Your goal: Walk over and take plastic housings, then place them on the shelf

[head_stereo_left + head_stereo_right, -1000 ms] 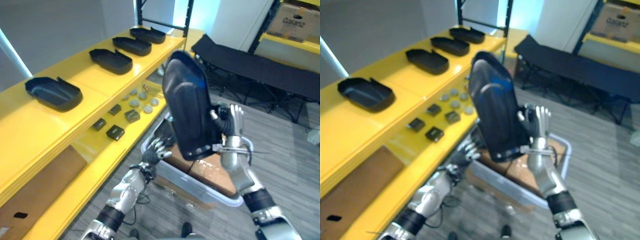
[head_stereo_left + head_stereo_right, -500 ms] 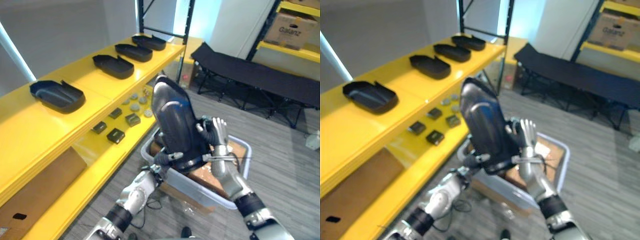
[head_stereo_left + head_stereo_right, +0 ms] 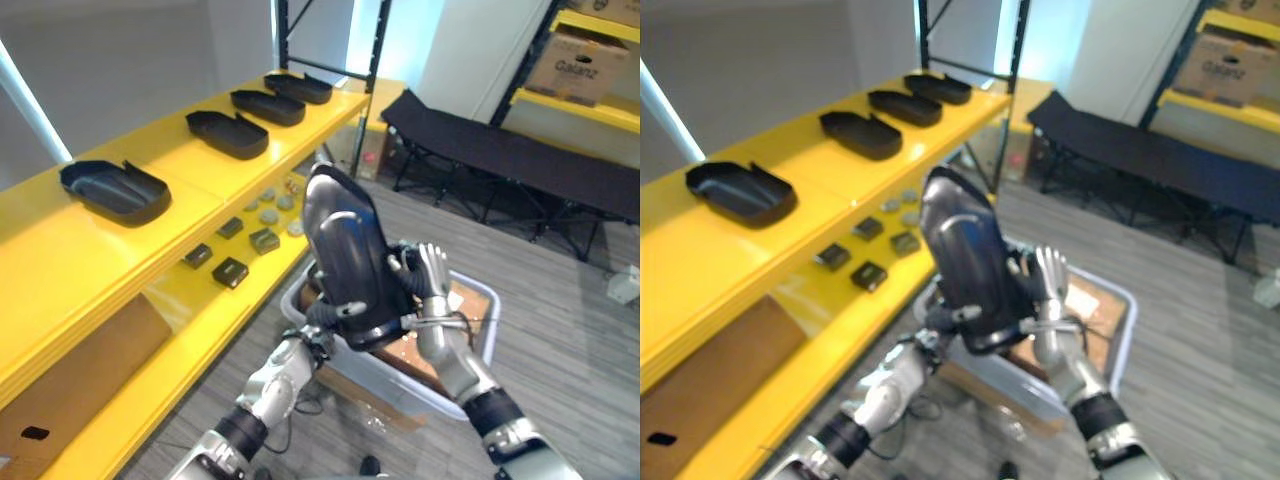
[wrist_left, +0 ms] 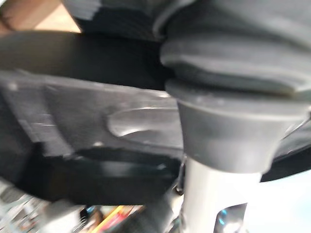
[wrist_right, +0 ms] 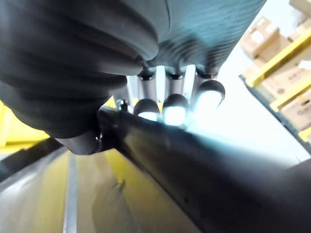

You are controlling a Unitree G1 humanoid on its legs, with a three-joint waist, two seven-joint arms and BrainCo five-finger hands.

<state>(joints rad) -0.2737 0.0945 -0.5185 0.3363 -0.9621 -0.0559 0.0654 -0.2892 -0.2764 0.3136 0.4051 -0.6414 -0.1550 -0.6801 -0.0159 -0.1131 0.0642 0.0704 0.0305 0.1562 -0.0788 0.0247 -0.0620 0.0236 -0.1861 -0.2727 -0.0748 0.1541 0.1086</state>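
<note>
I hold a black plastic housing [image 3: 347, 255] upright over a grey bin [image 3: 481, 296], in my right hand. My right hand [image 3: 430, 285] lies flat against its right side, fingers straight and pointing up; the right wrist view shows the fingertips [image 5: 175, 103] just past the housing's edge [image 5: 204, 170]. My left hand [image 3: 322, 316] is open around the lower left edge, with a finger across the front face. The left wrist view shows the housing [image 4: 87, 121] very close. Several more black housings [image 3: 112, 190] lie in a row on the yellow shelf's top board [image 3: 180, 160].
Small dark and grey parts [image 3: 231, 268] lie on the lower shelf board. The bin holds cardboard [image 3: 462, 296]. A black folding cot [image 3: 500, 160] stands behind it on the grey floor. A cardboard box [image 3: 585, 62] sits on a yellow rack at the upper right.
My left hand has come around the housing's lower edge. The housing sits lower and smaller in view, and the whole picture has shifted a little.
</note>
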